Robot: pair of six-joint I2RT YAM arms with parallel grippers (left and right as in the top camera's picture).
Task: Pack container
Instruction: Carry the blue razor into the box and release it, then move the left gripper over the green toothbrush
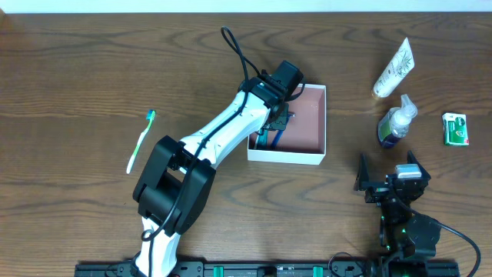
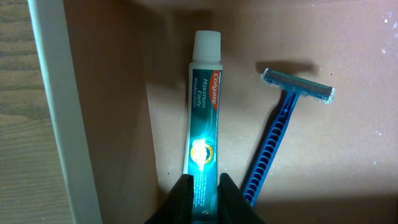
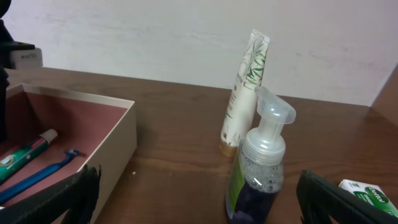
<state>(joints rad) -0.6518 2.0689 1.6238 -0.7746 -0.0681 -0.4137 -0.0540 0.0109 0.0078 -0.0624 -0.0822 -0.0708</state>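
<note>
At table [image 1: 92, 61] centre, container [image 1: 288, 158] under left gripper [image 2: 204, 186] | fingers [image 2: 180, 200] narrow astride toothpaste tube [image 2: 203, 106] tail, grip uncertain | blue razor [image 2: 280, 137] beside tube inside | right gripper [image 1: 388, 168] spread wide, empty, well apart

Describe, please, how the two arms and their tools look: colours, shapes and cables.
The left arm has white links and bulky black joints, and a black cable loops above it. The left tool has two dark, blunt fingers. The right arm is black with a silver-grey block on top, and a thin cable runs beside its base. The right tool has two flat black fingers.
</note>
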